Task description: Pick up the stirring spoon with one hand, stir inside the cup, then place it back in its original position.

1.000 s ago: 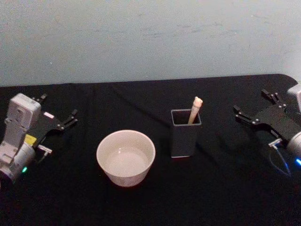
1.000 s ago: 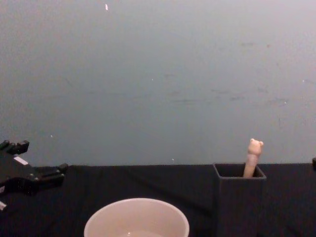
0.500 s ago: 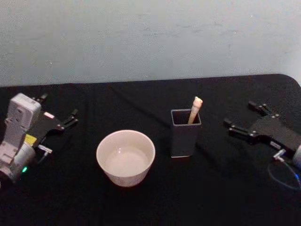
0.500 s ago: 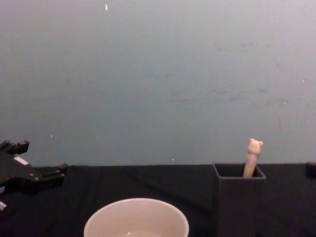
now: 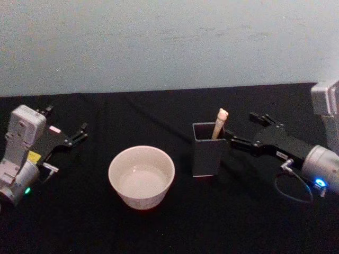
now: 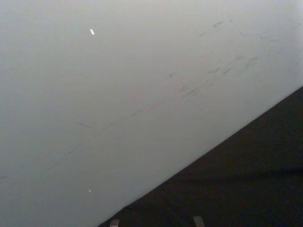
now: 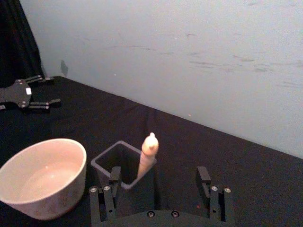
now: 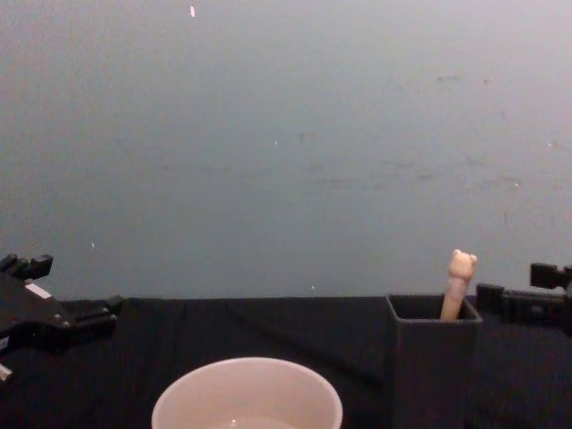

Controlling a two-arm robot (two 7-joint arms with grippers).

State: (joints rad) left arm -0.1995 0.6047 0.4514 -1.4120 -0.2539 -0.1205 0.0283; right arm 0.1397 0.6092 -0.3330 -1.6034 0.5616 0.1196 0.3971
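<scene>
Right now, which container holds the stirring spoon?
The dark grey square holder, stirring spoon standing in it; the round white cup on its left has none.

holder box (image 5: 208,156) walls around stirring spoon (image 5: 219,123), open air above, cup (image 5: 141,176) apart

cream cup (image 5: 140,198), dark grey holder (image 5: 205,160)

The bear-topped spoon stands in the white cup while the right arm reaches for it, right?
No: the spoon stands in the dark holder beside the white cup, as the head view shows. The right end effector does reach toward it.
</scene>
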